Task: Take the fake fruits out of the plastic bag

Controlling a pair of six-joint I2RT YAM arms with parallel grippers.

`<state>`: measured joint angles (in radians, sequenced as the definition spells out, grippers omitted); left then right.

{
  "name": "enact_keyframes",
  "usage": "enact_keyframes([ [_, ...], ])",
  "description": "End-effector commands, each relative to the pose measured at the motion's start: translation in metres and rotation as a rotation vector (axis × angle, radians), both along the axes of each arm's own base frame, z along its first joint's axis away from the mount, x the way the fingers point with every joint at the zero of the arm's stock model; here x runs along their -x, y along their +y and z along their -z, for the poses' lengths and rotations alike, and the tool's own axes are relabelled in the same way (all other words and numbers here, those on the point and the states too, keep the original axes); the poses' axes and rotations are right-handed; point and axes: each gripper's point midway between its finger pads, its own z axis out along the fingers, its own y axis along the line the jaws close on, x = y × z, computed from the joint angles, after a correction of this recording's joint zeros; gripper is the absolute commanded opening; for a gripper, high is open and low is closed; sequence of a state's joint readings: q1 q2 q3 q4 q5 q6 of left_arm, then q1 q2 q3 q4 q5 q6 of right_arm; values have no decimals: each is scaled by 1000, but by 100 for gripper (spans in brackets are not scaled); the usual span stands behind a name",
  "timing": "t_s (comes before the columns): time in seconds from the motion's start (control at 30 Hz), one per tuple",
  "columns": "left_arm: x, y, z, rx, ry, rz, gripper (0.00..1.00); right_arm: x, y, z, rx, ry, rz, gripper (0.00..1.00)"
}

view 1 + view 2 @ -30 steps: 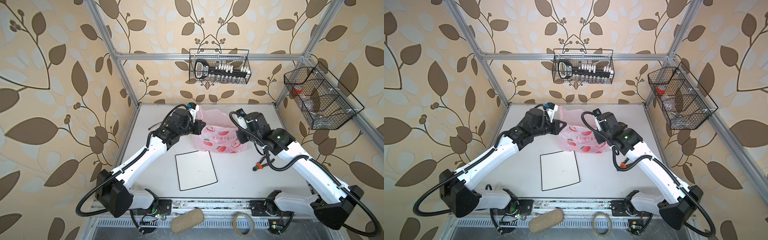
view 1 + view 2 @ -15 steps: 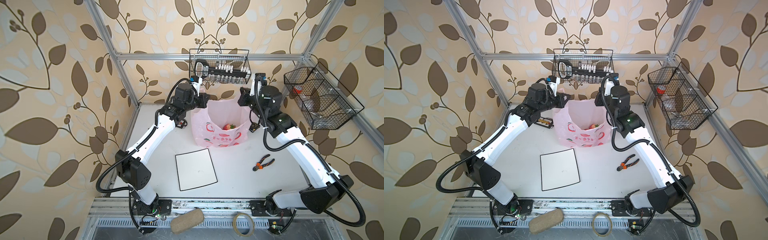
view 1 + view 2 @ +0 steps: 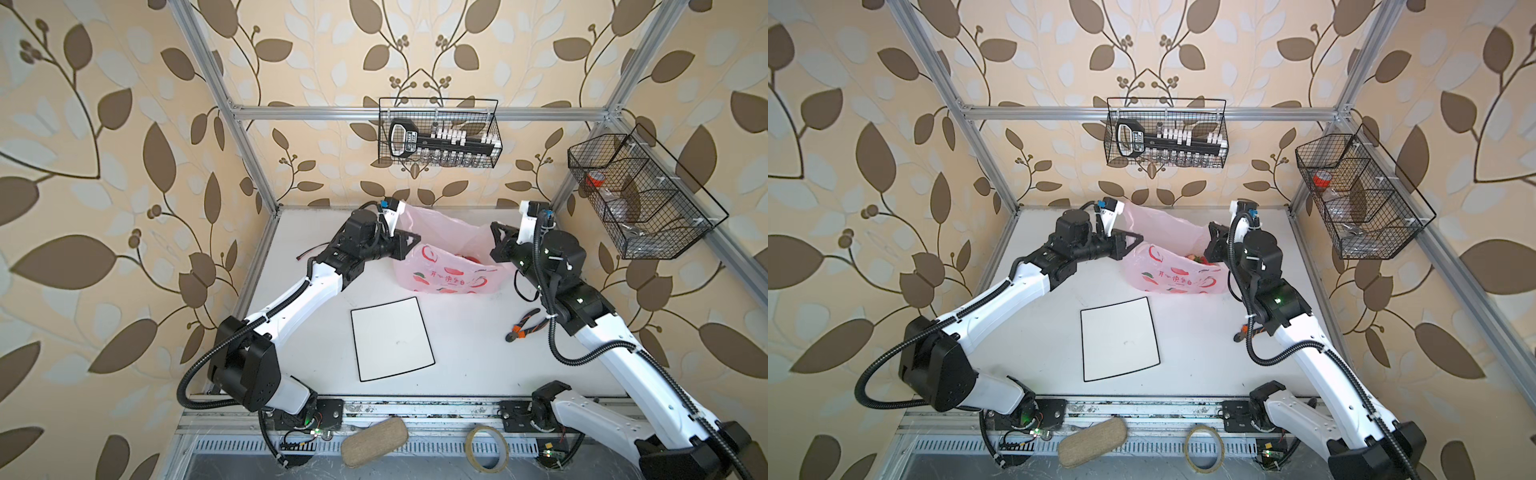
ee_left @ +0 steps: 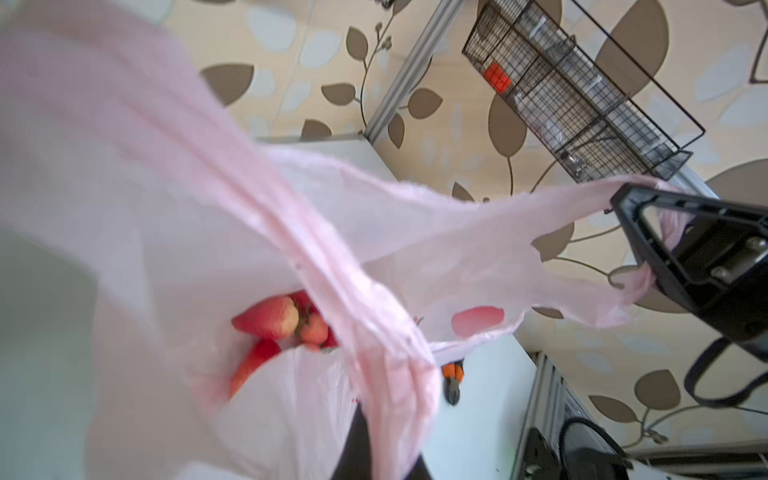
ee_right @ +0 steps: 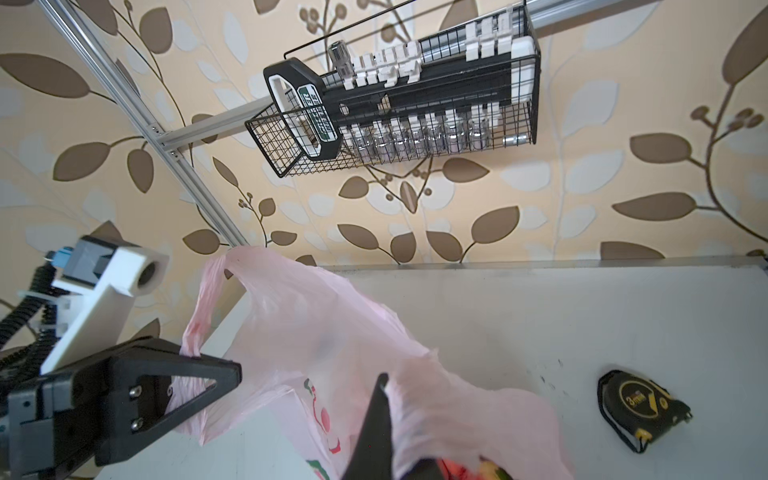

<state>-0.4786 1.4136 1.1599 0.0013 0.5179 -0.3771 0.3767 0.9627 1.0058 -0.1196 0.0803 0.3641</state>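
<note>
The pink plastic bag stands on the white table near the back, its mouth pulled open between my two arms. My left gripper is shut on the left handle, which drapes over its jaws in the left wrist view. My right gripper is shut on the right handle, bunched against its dark finger. Fake fruits lie at the bag's bottom: red strawberries and a red-yellow piece, also glimpsed in both top views and in the right wrist view.
A white mat with a black edge lies in front of the bag. Orange-handled pliers rest by the right arm, and a tape measure sits to the right of the bag. Wire baskets hang on the back wall and the right frame.
Half a second ago both grippers held the bag lifted high by the back wall. Both have since come down and forward, and the bag now sits lower on the table.
</note>
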Motion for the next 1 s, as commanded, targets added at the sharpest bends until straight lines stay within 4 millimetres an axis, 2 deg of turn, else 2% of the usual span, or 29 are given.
enact_keyframes([
  [0.0,35,8,-73,121,-127,41,0,19,-1,-14,-73,-7,-33,0],
  [0.1,34,13,-83,101,-128,9,0,21,-1,-29,-73,-35,-39,0],
  [0.23,8,11,-100,103,-125,-60,0,6,-4,-53,-53,-94,7,0],
  [0.47,-62,-14,-120,127,-132,-79,0,-54,-16,-91,-77,-239,155,0],
  [0.57,-96,-10,-127,168,-127,-95,0,-78,-18,-117,-140,-335,151,0],
  [0.63,-113,-8,-138,218,-117,-88,0,-95,-15,-133,-129,-365,140,0],
  [0.73,-122,-9,-164,275,-150,-64,0,-106,-14,-159,-116,-418,125,0],
  [0.8,-121,-10,-179,292,-187,-54,0,-109,-16,-168,-109,-437,122,0],
  [0.9,-116,-8,-188,283,-232,-44,0,-106,-20,-168,-102,-439,120,0],
  [0.97,-113,-8,-181,256,-240,-38,0,-100,-21,-160,-106,-422,117,0],
])
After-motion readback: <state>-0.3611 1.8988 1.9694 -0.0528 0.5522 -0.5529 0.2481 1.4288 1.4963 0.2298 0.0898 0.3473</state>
